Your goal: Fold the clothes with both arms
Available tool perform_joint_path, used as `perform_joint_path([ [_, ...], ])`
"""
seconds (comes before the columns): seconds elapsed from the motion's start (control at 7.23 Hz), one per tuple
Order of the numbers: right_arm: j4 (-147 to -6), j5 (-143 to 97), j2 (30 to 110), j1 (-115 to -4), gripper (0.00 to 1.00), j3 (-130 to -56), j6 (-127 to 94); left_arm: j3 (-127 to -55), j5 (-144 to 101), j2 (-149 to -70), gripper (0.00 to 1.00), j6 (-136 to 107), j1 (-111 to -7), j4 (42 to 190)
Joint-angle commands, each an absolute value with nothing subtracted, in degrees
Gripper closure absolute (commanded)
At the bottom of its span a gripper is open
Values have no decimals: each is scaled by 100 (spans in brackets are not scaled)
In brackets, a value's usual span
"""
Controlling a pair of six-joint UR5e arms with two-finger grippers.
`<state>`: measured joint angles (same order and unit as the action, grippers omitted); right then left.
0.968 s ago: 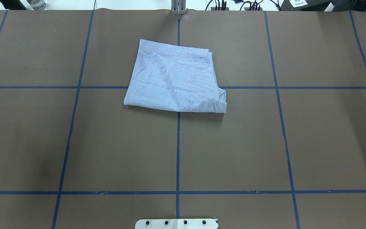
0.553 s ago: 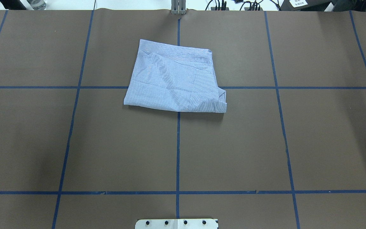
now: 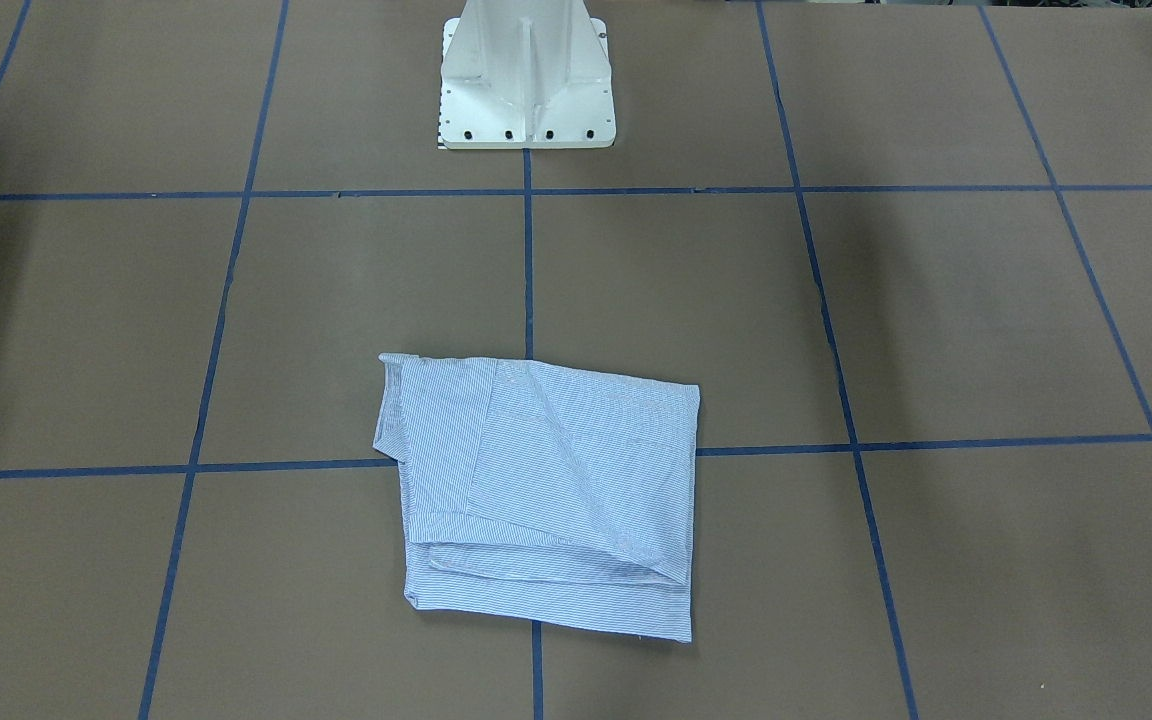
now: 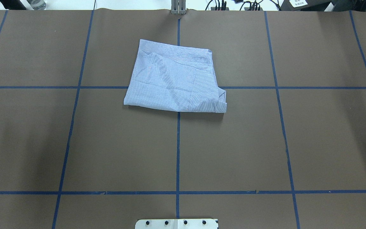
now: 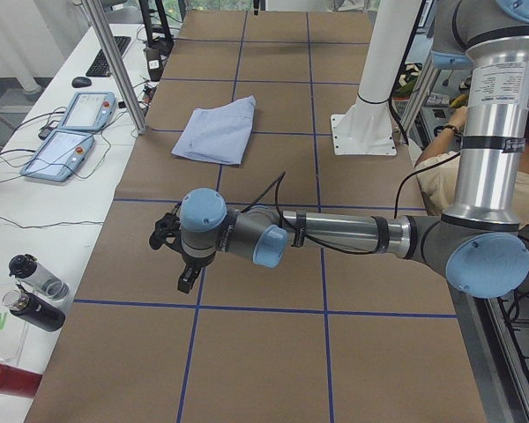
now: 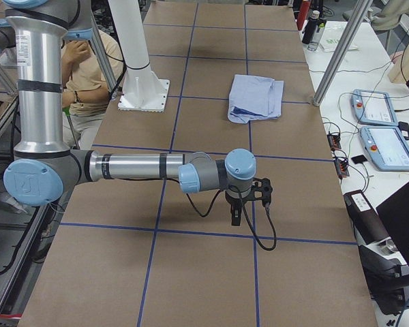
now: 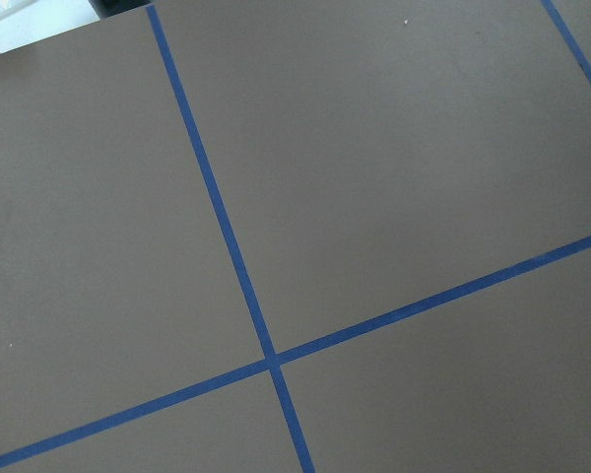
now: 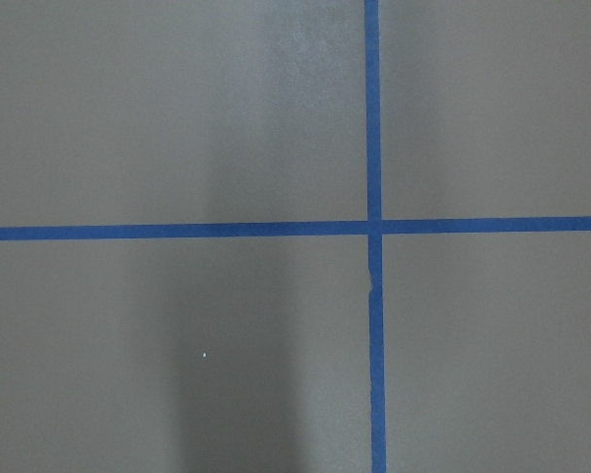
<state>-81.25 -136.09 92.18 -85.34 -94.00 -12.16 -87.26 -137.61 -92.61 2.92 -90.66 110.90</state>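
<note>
The clothes are one light blue striped shirt (image 4: 173, 79), folded into a rough rectangle and lying flat on the far middle of the brown table (image 4: 233, 143). It also shows in the front view as the same folded shirt (image 3: 546, 490), and in both side views (image 5: 219, 132) (image 6: 255, 97). Neither arm touches it. My left gripper (image 5: 184, 280) hangs over bare table far to the left of the shirt, and my right gripper (image 6: 235, 216) hangs far to its right. I cannot tell whether either is open or shut. Both wrist views show mostly table and blue tape.
The white pedestal base (image 3: 526, 90) stands at the near middle edge. Two teach pendants (image 5: 70, 132) and bottles (image 5: 35, 291) lie on the white bench beyond the table's far edge, with metal posts (image 5: 115, 66). A seated person (image 6: 88, 61) is behind the robot.
</note>
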Motion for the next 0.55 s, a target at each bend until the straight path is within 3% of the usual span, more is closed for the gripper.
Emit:
perform_joint_path([
  [0.0,-8095,-13606,9229,-8525,0,-9396,-1213,-8226,-13607,-9263,0,194,-9062,12075],
  [0.41,-8095,-13605,9237,-8525,0,-9387,-1213,-8297,-13149,-9647,0,167,-8965,11388],
])
